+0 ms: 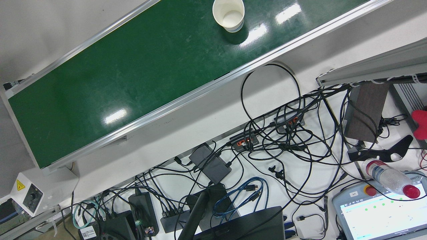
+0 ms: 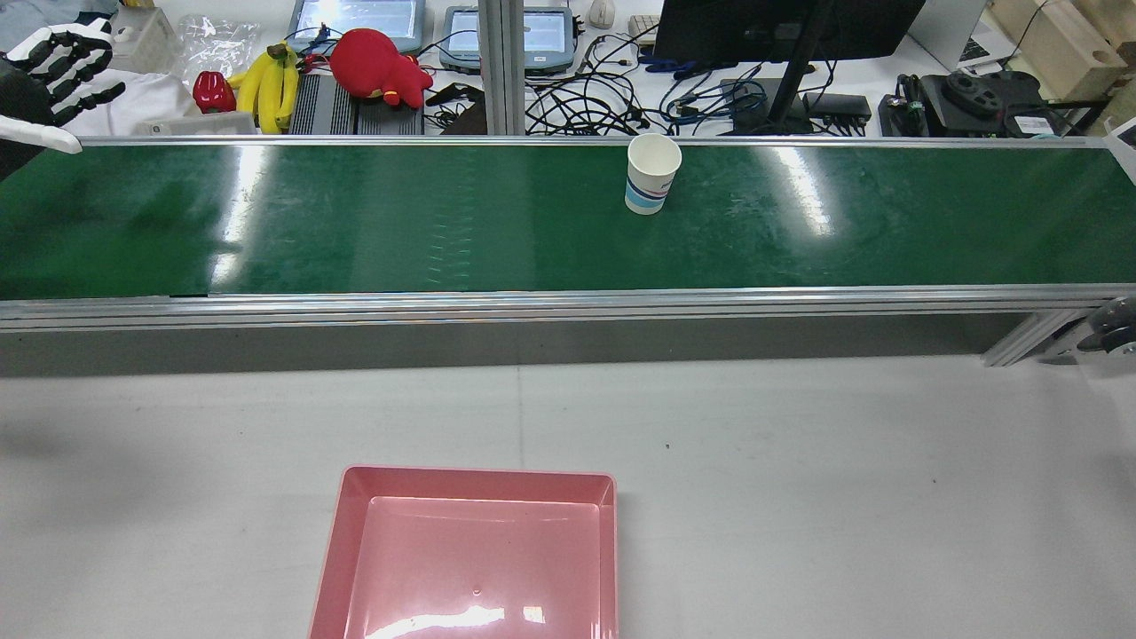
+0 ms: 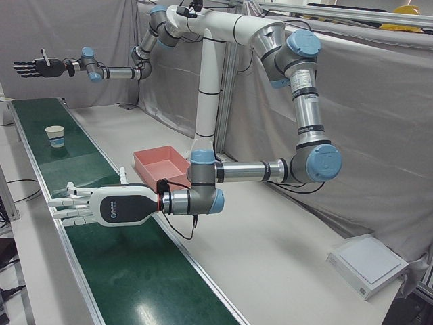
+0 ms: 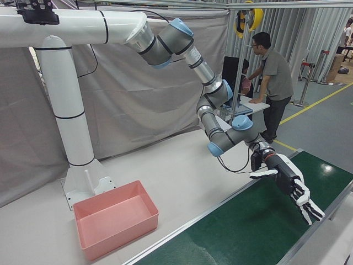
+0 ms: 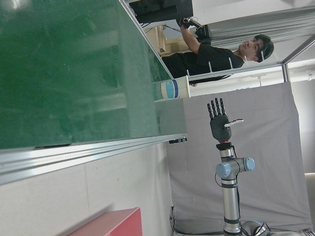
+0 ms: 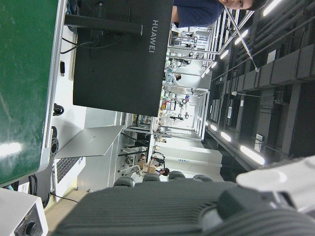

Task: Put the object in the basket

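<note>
A white paper cup (image 2: 652, 173) with a blue band stands upright on the green conveyor belt (image 2: 355, 222), nearer its far rail; it also shows as the cup (image 1: 229, 15), the cup (image 3: 55, 135) and the cup (image 5: 174, 88). The pink basket (image 2: 479, 475) sits empty on the grey table, on the robot's side of the belt, seen again as the basket (image 3: 145, 166) and the basket (image 4: 121, 234). My left hand (image 3: 101, 206) hovers open over the belt's left end, far from the cup. My right hand (image 3: 34, 68) is raised high beyond the cup, fingers spread, holding nothing.
Beyond the belt lies a cluttered desk with bananas (image 2: 271, 80), a red plush toy (image 2: 377, 62), tablets, a monitor stand (image 2: 799, 53) and tangled cables (image 1: 283, 143). A person (image 4: 273, 72) stands at a desk behind the left arm.
</note>
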Controlling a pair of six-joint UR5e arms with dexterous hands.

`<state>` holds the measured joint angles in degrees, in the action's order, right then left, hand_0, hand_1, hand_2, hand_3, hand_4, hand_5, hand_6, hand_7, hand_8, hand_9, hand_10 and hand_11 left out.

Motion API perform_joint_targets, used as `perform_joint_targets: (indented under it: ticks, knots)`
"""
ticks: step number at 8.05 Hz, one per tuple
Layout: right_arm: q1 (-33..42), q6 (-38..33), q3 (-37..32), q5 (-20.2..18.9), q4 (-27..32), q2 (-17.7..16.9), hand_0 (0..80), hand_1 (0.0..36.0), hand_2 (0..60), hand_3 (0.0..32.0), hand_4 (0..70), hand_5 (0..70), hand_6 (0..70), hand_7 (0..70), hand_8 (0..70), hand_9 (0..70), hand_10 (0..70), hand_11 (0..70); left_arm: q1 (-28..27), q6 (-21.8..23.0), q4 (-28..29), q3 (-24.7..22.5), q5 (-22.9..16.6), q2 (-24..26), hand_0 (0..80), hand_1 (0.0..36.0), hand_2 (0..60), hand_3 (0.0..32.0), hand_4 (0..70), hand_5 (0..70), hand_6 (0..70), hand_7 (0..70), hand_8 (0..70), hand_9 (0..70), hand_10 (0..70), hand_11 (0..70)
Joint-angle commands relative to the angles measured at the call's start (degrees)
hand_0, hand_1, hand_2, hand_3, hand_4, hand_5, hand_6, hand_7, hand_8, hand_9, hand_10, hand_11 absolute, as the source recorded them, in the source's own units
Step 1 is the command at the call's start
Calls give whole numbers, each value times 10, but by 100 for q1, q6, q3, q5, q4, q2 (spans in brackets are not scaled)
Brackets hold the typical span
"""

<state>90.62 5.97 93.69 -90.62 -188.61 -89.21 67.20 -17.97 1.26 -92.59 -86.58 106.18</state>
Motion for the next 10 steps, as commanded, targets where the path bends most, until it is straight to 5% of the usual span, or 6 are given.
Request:
perform_joint_targets:
  ticks: [1, 3, 4, 8, 10]
  knots:
    - [0, 0, 0, 0, 0, 0, 0, 0, 0, 0, 0, 0, 0, 0, 0, 0, 0, 0, -31, -57, -47, 31, 35, 51, 558, 169, 0, 68, 2, 414, 18, 17, 6, 0, 67, 119]
    - [0, -8, 0, 0, -9, 0, 0, 0, 0, 0, 0, 0, 0, 0, 0, 0, 0, 0, -101, -232, -47, 48, 88, 69, 550, 166, 0, 56, 7, 430, 21, 23, 19, 3, 69, 121]
    - [0, 0, 0, 0, 0, 0, 0, 0, 0, 0, 0, 0, 0, 0, 0, 0, 0, 0, -145, -242, -38, 48, 236, 61, 554, 161, 0, 88, 0, 386, 16, 14, 9, 0, 58, 106]
    - [0, -8, 0, 0, 0, 0, 0, 0, 0, 0, 0, 0, 0, 0, 0, 0, 0, 0, -426, -338, 129, 75, 729, 60, 531, 136, 0, 102, 0, 386, 14, 13, 17, 1, 48, 89]
    - [0, 0, 0, 0, 0, 0, 0, 0, 0, 0, 0, 0, 0, 0, 0, 0, 0, 0, -453, -574, 129, 66, 712, 43, 528, 132, 0, 84, 0, 401, 17, 15, 22, 8, 53, 95]
